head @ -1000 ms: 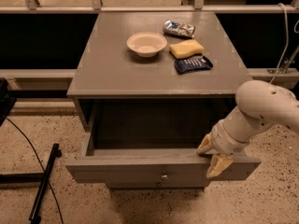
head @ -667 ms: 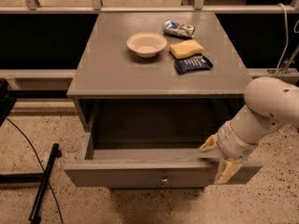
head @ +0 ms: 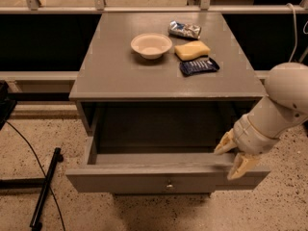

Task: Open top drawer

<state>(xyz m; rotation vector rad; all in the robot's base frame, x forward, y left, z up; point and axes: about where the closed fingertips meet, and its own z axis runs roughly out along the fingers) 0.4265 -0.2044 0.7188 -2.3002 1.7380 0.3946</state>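
The top drawer (head: 144, 179) of the grey cabinet stands pulled far out, its flat grey front facing me with a small round metal knob (head: 169, 185) at the middle. Its grey inside shows and holds nothing that I can see. My gripper (head: 232, 159) is at the drawer's right front corner, on the end of the white arm (head: 284, 105) coming in from the right. Its two tan fingers (head: 240, 165) are spread, one over the inside edge of the front panel and one over the front. They hold nothing.
On the cabinet top (head: 110, 76) sit a white bowl (head: 151, 45), a yellow sponge (head: 192, 50), a dark blue snack bag (head: 199, 66) and a silver packet (head: 185, 30). A black pole (head: 45, 189) and cable lie on the speckled floor at the left. A railing runs behind.
The gripper and arm have moved up and slightly right, staying at the drawer's front edge near its right corner. The drawer stays pulled out.
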